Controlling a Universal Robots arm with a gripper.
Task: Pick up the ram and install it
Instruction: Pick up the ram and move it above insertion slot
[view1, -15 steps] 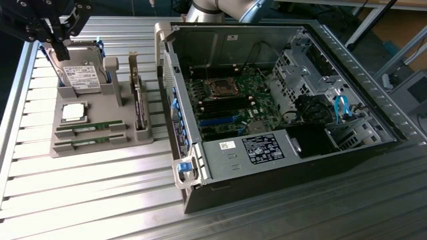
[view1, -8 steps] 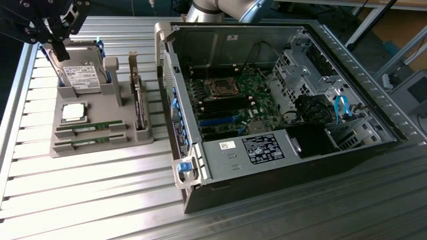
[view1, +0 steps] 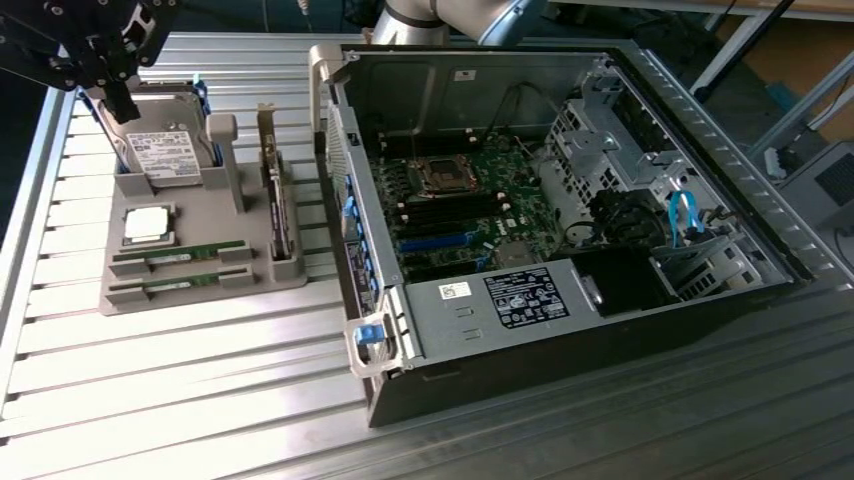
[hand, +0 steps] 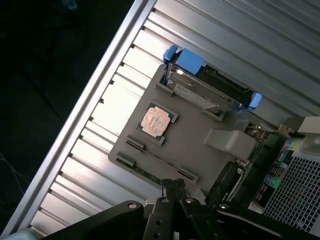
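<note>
The fingers (view1: 120, 100) hovered above the hard drive (view1: 167, 150), seemingly pressed together and empty. The ram (view1: 178, 256) lay slotted in the grey tray (view1: 200, 295) on the table (view1: 160, 400), well apart from them.

The end effector (hand: 174, 189) is black, the arm (view1: 430, 14) silver-grey.

We're in a robotics lab or workshop here: we see a ribbed metal table (view1: 200, 400), an open computer case (view1: 427, 90) lying on it, a grey parts holder (view1: 200, 225) alongside, and a robot arm (view1: 427, 20) rising behind the case.
</note>
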